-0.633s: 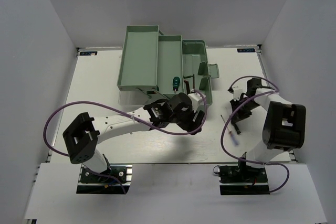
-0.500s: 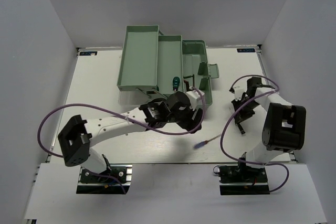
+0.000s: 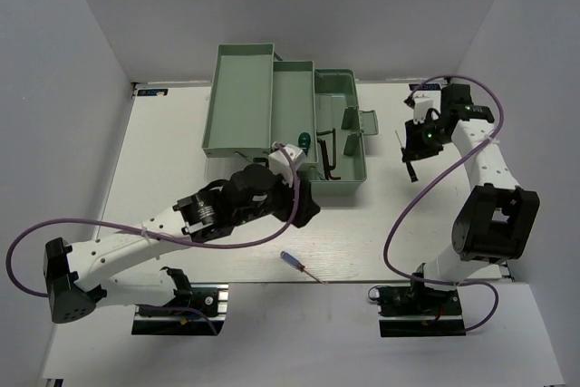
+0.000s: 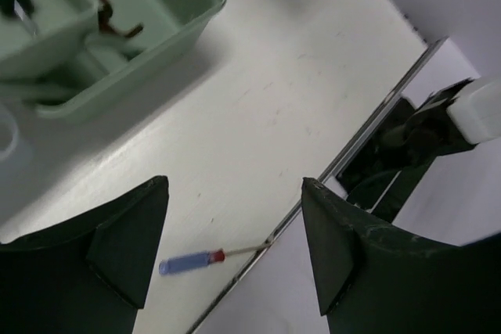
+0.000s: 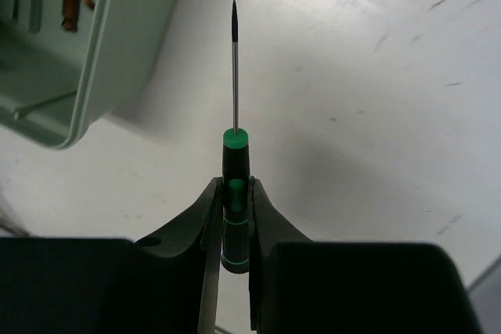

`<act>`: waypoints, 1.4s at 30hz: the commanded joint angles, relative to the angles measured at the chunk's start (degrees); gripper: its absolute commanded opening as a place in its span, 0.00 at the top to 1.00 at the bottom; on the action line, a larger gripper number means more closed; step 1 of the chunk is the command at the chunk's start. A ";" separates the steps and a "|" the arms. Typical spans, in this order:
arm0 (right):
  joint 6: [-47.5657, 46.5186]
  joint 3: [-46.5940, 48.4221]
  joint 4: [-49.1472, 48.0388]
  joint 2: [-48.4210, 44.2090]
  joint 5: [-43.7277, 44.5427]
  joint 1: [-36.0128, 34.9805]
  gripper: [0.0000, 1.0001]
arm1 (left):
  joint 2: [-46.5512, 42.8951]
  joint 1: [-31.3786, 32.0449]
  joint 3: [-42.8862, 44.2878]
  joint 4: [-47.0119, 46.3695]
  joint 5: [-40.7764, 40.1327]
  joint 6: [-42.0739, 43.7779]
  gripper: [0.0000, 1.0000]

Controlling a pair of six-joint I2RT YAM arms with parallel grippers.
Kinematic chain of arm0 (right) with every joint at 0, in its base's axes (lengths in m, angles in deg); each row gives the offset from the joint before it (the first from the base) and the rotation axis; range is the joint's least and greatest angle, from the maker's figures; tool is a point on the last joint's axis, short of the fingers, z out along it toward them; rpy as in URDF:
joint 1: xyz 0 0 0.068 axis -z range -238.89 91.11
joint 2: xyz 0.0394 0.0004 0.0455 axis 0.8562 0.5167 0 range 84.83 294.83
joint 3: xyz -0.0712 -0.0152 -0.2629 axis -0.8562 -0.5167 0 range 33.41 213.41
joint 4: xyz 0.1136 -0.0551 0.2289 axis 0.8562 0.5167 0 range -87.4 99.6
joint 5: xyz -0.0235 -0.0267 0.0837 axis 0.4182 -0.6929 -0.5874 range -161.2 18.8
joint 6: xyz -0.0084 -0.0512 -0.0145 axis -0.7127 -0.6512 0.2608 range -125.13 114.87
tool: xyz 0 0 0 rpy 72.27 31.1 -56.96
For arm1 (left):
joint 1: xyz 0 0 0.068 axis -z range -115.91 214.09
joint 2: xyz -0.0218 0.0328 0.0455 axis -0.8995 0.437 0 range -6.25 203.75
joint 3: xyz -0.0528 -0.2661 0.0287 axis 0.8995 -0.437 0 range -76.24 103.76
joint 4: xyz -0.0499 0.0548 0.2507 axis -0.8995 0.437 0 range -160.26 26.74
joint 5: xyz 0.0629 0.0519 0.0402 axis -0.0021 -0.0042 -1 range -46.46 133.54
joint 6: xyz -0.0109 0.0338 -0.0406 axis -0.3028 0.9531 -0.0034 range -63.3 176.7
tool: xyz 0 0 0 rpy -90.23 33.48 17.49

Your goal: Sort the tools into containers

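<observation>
Tools are seen in three places: in the toolbox, on the surface and in one claw. A green-banded precision screwdriver [image 5: 234, 163] is held by its dark handle between the fingers of the right claw [image 5: 233, 192], which is closed tight on it, with the thin shaft pointing straight out past the fingertips. It is carried above the surface [image 3: 177, 156] to the right of the toolbox [image 3: 356, 172], a corner of which is caught at the left of the right wrist view.

A blue-handled precision screwdriver [image 3: 295, 263] is found lying flat on the surface in front of the toolbox, its tip at the near edge. It is also seen in the left wrist view, low between the two fingers of the left claw [image 4: 235, 187], untouched by either. That claw is spread wide with nothing in it, and is held above the surface just in front of the toolbox.

The toolbox is folded out, with two pale green trays [image 3: 243, 101] raised to the left of its base. A green-handled screwdriver [image 3: 304, 141] is seen at the near end of the middle tray, close to its right wall. Two dark hex keys [image 3: 332, 153] are lying in the base.
</observation>
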 commanded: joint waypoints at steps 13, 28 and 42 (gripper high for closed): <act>16.12 13.13 -17.74 0.80 -38.67 -16.40 1.00 | -7.91 0.21 -16.68 14.35 -4.14 -22.28 0.21; 49.38 45.65 -46.08 31.30 -22.08 -39.64 1.00 | -7.39 0.21 -22.22 9.98 0.95 -27.13 0.21; 43.04 37.34 -43.97 22.02 -20.57 -37.90 0.31 | 11.41 1.27 -8.44 23.05 4.13 -42.58 0.19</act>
